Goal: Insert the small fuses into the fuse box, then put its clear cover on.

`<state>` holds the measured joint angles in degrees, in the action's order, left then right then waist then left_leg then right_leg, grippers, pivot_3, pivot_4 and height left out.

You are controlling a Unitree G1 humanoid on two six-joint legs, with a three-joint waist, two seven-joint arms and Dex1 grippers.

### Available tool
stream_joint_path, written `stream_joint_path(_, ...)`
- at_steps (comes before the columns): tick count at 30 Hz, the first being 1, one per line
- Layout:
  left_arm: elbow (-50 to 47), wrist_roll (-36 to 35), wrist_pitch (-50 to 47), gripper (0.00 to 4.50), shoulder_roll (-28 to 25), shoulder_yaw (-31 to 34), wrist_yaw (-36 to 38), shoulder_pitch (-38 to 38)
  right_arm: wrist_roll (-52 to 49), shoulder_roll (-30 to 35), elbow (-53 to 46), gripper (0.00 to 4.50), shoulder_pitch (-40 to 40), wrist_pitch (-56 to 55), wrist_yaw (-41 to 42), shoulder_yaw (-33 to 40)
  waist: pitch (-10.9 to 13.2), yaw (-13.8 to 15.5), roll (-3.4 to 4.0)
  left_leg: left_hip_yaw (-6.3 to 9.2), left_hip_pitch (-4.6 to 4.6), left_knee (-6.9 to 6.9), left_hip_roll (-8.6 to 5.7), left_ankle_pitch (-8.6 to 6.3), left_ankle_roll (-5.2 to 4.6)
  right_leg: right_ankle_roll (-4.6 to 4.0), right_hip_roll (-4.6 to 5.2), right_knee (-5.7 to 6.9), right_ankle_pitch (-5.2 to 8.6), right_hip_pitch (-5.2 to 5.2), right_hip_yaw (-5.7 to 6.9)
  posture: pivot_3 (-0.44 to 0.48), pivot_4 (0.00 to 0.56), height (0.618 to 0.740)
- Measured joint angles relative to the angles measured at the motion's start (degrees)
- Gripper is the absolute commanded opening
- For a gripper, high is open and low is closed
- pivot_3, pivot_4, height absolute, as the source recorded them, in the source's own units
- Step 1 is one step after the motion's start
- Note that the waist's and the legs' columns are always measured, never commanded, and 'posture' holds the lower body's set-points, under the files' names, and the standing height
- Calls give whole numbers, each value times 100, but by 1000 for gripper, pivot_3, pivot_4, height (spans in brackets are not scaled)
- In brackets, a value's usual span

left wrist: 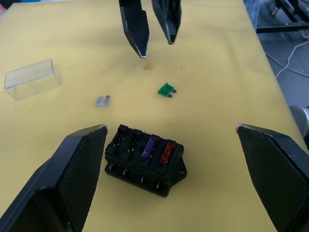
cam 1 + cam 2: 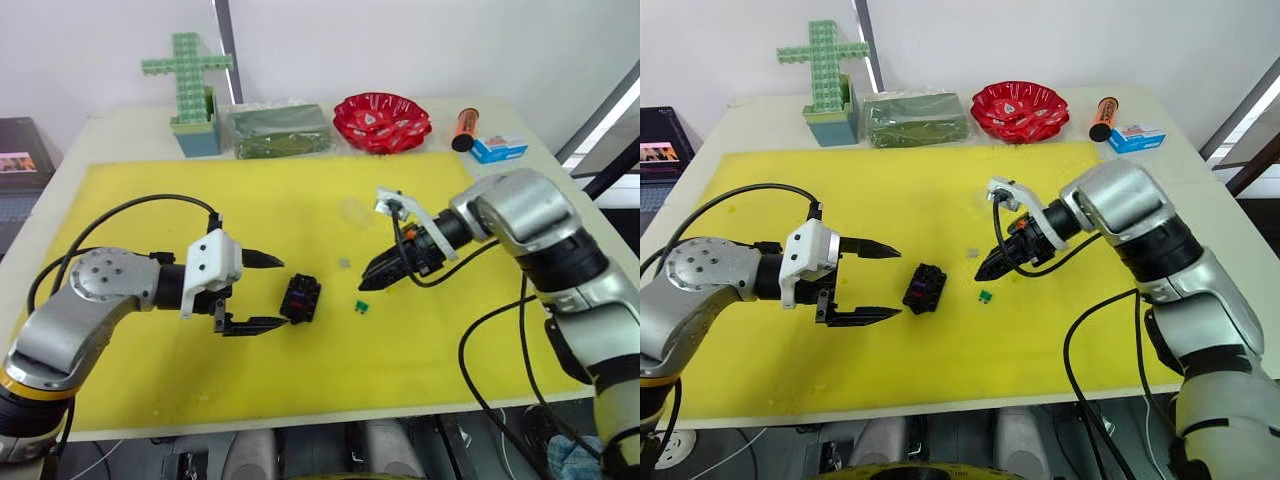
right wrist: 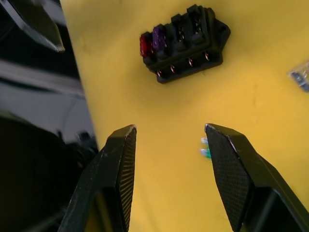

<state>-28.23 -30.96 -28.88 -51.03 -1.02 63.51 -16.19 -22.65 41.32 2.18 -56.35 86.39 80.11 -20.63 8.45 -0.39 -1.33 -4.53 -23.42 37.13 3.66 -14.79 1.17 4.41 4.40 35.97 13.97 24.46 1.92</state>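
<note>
Left wrist view: the left gripper (image 1: pixel 174 174) gapes wide, empty, around the fuse box (image 1: pixel 145 159); red and purple fuses seated, green fuse (image 1: pixel 165 90) at 12 o'clock. Right gripper (image 3: pixel 169 159) parted, empty.

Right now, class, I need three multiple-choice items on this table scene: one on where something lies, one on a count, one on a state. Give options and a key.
1. Where does the green fuse lie?
A. Inside the red bowl
B. On the yellow mat between the fuse box and the right gripper
C. On top of the clear cover

2. How many fuses already sit in the fuse box?
A. None
B. Two
C. Four

3. How do the left gripper's jaws stand?
A. Open, the fuse box just beyond their tips
B. Shut on the green fuse
C. Shut on the clear cover

Key: 1 B, it rests on the mat near the right gripper. 2 B, one purple and one red are seated. 3 A, both jaws are spread wide and hold nothing.
</note>
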Motion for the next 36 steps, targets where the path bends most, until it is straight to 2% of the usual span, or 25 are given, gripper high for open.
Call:
stream_joint_path(2,0,-3,3,4500,3,-2,8,-10,-120,-22,-141,2437,412,309,-411,551,-2,7,-4,0,0,1,-2,0,0,-2,2,-1,1,-2,0,0,150,740)
stream_joint_path(10,8,-127,-4,4500,56,-10,157,-223,-888,-585,-335,2437,1462,575,-1870,1670,-2,-19,-4,3,2,-5,-1,0,-1,4,-3,0,-1,-1,0,0,150,740)
stream_joint_path(16,47,-166,-31,4500,46,-169,450,-351,-1479,-955,-458,2437,1924,575,-2824,2039,-2,-15,-3,3,2,-2,-2,0,-1,5,-3,0,-1,-3,-2,0,150,740)
stream_joint_path(21,56,-157,-23,4500,43,-292,676,-378,-1847,-1017,-435,2437,1991,574,-3404,2264,-2,-24,-3,4,2,-3,-2,0,-1,4,-3,0,-1,-3,-2,0,150,740)
stream_joint_path(36,66,-71,63,4500,50,-428,728,-410,-2350,-854,-428,2437,2375,571,-4008,2377,-3,-8,-5,6,2,-2,-2,0,-1,5,-4,-3,-1,-7,-2,0,150,740)
